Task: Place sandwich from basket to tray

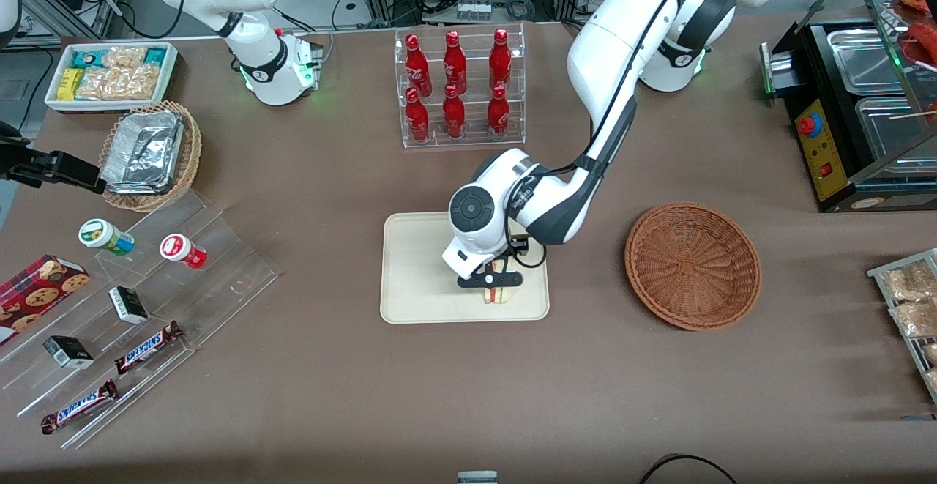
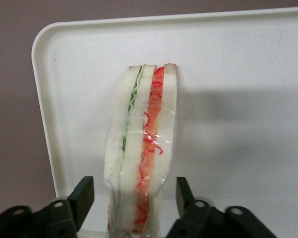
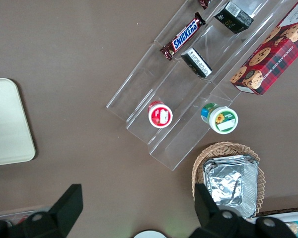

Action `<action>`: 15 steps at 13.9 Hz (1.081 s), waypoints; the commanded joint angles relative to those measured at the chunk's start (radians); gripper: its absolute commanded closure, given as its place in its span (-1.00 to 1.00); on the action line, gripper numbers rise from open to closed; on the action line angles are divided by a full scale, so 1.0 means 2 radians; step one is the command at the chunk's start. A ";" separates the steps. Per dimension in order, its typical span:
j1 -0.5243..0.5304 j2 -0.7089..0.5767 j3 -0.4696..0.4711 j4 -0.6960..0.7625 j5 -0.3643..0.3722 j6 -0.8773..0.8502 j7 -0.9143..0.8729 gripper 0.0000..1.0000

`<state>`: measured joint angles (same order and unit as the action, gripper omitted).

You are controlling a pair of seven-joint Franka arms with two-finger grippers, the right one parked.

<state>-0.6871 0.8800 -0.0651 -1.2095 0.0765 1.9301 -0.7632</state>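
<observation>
The sandwich (image 1: 499,292) stands on its edge on the cream tray (image 1: 417,264), near the tray's rim nearest the front camera. My left gripper (image 1: 495,279) is right over it, open, with one finger on each side and a gap on both. In the left wrist view the wrapped sandwich (image 2: 144,134) shows white bread with green and red filling stripes, resting on the tray (image 2: 238,74), and the gripper (image 2: 134,192) straddles it without touching. The reddish-brown wicker basket (image 1: 692,264) sits empty beside the tray, toward the working arm's end of the table.
A clear rack of red bottles (image 1: 457,88) stands farther from the camera than the tray. A stepped acrylic shelf (image 1: 146,308) with snacks, a tan wicker basket of foil containers (image 1: 150,154) and a white snack bin (image 1: 110,74) lie toward the parked arm's end. A black appliance (image 1: 856,103) stands at the working arm's end.
</observation>
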 commanded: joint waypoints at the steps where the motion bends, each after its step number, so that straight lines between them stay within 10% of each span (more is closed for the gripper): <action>1: -0.005 -0.003 0.007 0.016 0.008 -0.004 -0.006 -1.00; 8: 0.006 -0.052 0.038 0.023 0.005 -0.012 -0.004 -1.00; 15: 0.141 -0.155 0.036 -0.052 -0.054 -0.023 0.119 -1.00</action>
<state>-0.4509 0.6713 0.0169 -1.2012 -0.0146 1.8859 -0.5756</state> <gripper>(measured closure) 0.000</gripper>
